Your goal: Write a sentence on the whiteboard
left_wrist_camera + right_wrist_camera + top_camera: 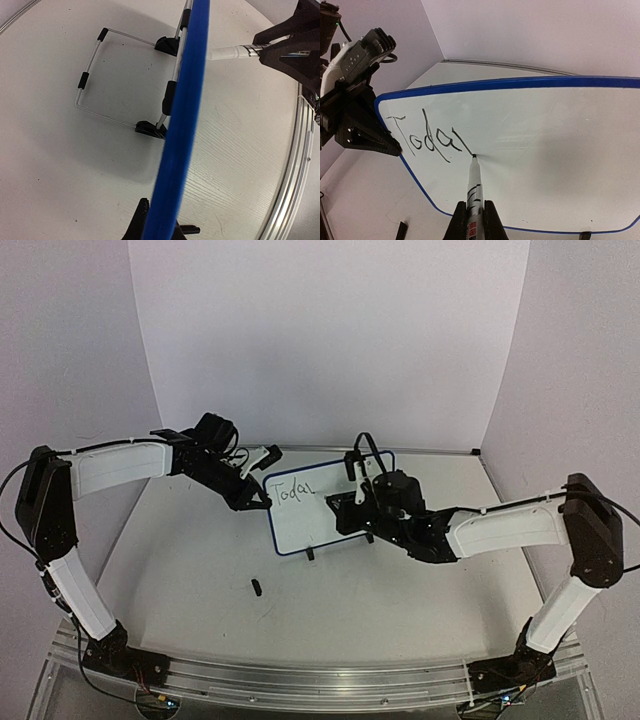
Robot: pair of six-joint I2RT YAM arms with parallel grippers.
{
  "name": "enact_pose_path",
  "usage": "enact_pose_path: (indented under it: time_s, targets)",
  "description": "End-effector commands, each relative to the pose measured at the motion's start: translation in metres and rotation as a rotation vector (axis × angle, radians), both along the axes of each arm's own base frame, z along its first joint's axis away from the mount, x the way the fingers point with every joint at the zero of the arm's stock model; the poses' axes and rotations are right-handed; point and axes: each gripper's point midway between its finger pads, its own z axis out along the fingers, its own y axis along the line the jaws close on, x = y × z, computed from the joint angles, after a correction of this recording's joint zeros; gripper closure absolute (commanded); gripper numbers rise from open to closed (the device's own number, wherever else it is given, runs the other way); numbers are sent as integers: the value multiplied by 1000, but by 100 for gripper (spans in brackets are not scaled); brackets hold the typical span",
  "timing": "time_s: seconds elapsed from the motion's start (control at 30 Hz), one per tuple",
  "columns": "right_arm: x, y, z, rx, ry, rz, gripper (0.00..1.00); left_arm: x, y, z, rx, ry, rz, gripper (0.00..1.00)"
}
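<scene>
The sentence [427,137] reads only "Toda" and the first stroke of the next letter; right end effector [473,212] clamps the marker [474,182], left end effector [258,498] clamps the whiteboard [545,130] at its nine-o'clock rim.

Right wrist cam: whiteboard [560,150] runs off the right edge, marker [474,192] cut off at bottom. Top view: small black thing [257,588] on table [180,570], too tiny to ID.

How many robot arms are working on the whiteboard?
2. The left arm grips the whiteboard by its left edge; the right arm presses a marker to its face.
</scene>
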Motion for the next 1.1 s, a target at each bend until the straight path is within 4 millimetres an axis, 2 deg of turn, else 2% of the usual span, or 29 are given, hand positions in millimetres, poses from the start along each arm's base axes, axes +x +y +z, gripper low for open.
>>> enact_pose_path:
  time_s: [0.0, 0.17, 0.33, 0.83, 1.07]
  targets:
    - [-3, -8, 38, 70, -72, 3, 100, 3, 4, -16, 74, -1, 5, 100]
    - [-3, -9, 50, 85, -100, 2, 100, 3, 3, -16, 73, 1, 2, 100]
    - [4, -7, 48, 73, -108, -23, 100, 2, 3, -18, 76, 5, 2, 100]
    - [13, -2, 35, 35, -99, -45, 100, 2, 3, -17, 74, 3, 1, 100]
    - [10, -2, 17, 9, -56, -28, 100, 2, 2, -17, 74, 4, 0, 100]
